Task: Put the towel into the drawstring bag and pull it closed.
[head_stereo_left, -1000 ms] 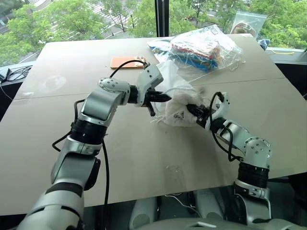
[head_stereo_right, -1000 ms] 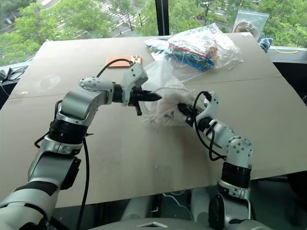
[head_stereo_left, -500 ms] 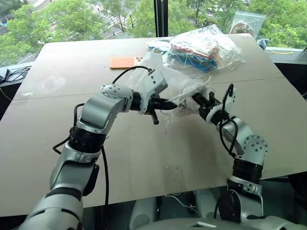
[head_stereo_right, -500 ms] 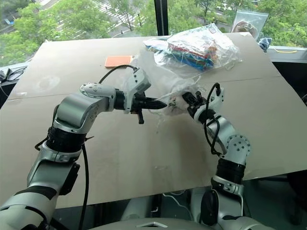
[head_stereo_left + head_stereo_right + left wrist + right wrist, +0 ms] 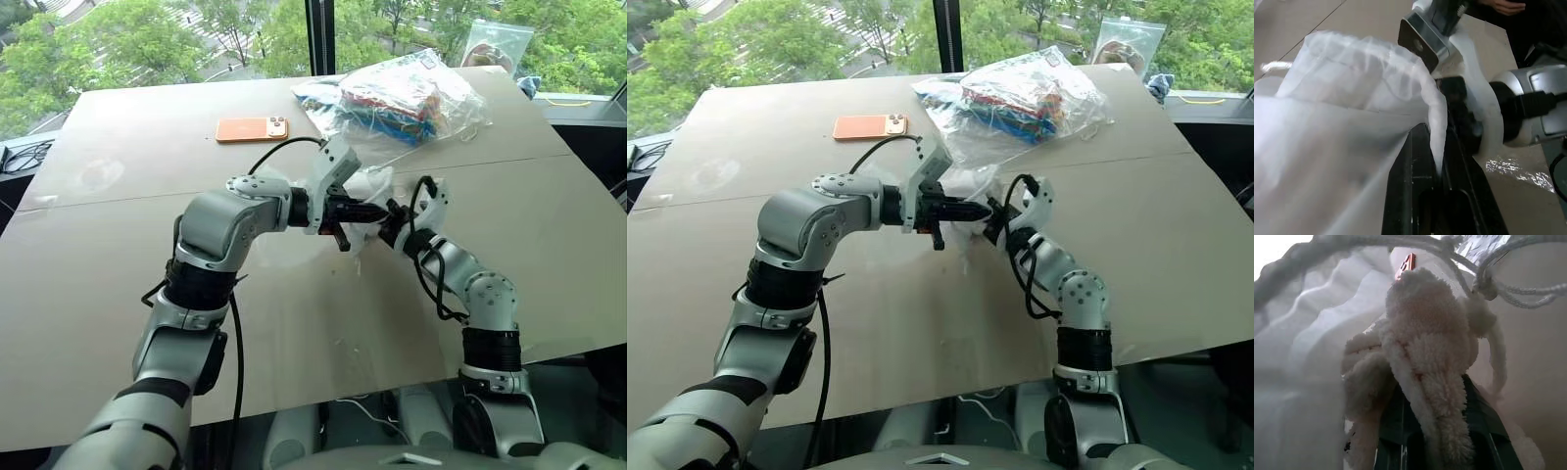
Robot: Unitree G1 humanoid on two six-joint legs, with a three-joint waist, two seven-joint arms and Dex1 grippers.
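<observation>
The drawstring bag (image 5: pixel 1347 98) is thin white fabric, held up off the table between my two grippers near the table's middle (image 5: pixel 372 184). My left gripper (image 5: pixel 1436 142) is shut on the rim of its mouth. The towel (image 5: pixel 1425 347) is fluffy off-white cloth, and it drapes over the fingers of my right gripper (image 5: pixel 1440 426), which is shut on it. The towel sits at the bag's mouth, with the white cords (image 5: pixel 1498 289) looping just above it. The two grippers almost touch, the left gripper (image 5: pixel 375 210) pointing at the right gripper (image 5: pixel 391 226).
An orange phone (image 5: pixel 252 128) lies on the table behind my left arm. A clear plastic bag of colourful items (image 5: pixel 407 98) lies at the far side, and a small clear zip bag (image 5: pixel 495 44) stands behind it by the window. Cables (image 5: pixel 20 152) lie off the table's left edge.
The bag has come up off the table and bunched between the grippers. The two grippers have closed in on each other, the right one carrying the towel to the bag's mouth.
</observation>
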